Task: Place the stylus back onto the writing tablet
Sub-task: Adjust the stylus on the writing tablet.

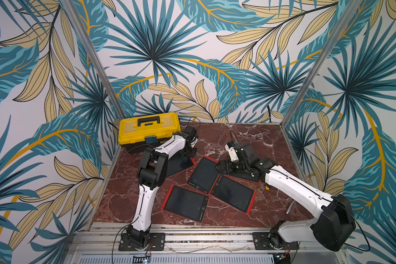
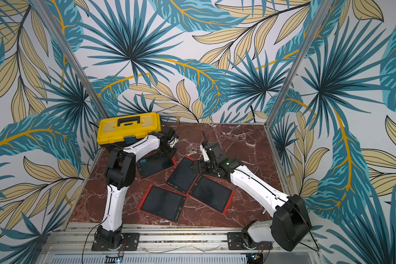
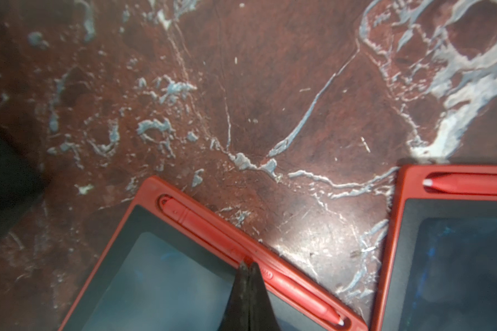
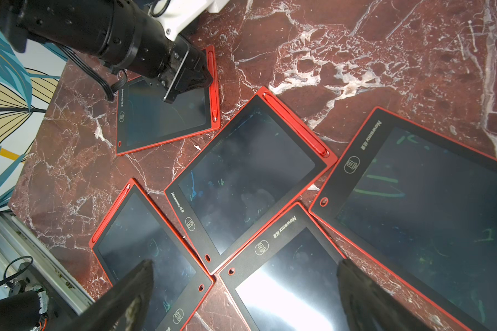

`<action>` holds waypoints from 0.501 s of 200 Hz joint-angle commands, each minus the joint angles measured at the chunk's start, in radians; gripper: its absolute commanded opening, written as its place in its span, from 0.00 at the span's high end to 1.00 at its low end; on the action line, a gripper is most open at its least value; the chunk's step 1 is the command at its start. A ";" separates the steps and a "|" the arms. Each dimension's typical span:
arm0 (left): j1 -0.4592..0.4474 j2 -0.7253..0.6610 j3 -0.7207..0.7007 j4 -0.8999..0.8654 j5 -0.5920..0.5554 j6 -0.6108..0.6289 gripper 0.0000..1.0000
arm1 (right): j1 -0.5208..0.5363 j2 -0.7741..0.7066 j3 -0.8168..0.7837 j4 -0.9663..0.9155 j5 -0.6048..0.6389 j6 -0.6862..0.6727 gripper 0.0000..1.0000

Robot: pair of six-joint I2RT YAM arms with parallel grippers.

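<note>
We are seeing a yellow plastic toolbox with a black handle (image 1: 149, 130) (image 2: 129, 130) sitting at the upper left of the red-brown marble counter (image 1: 249, 137) in both top views. Its lid is lying shut, so whatever is inside is hiding from us. The slim red plastic stylus (image 3: 213, 235) is lying seated in the groove along the edge of a red-framed dark-screened writing tablet (image 3: 161, 275), its white tip showing at one end. In a top view that tablet (image 1: 181, 165) is lying left of centre. The left claw (image 3: 248, 265) is clenched, its tips meeting right on the stylus's middle without gripping it. A neighbouring red tablet (image 3: 456, 258) is carrying its own second stylus (image 3: 471, 184) in its groove. The right claw (image 4: 245, 263) is hanging spread wide, grasping nothing, above the other tablets (image 4: 241, 177) clustering mid-frame.
</note>
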 commanded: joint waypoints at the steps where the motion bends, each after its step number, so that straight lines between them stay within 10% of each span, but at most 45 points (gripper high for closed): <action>1: -0.008 0.053 0.022 -0.032 0.013 0.022 1.00 | -0.002 -0.027 -0.020 -0.036 0.007 -0.008 0.01; 100: -0.009 0.111 0.039 -0.085 -0.010 0.028 1.00 | -0.003 -0.036 -0.015 -0.061 0.002 -0.015 0.01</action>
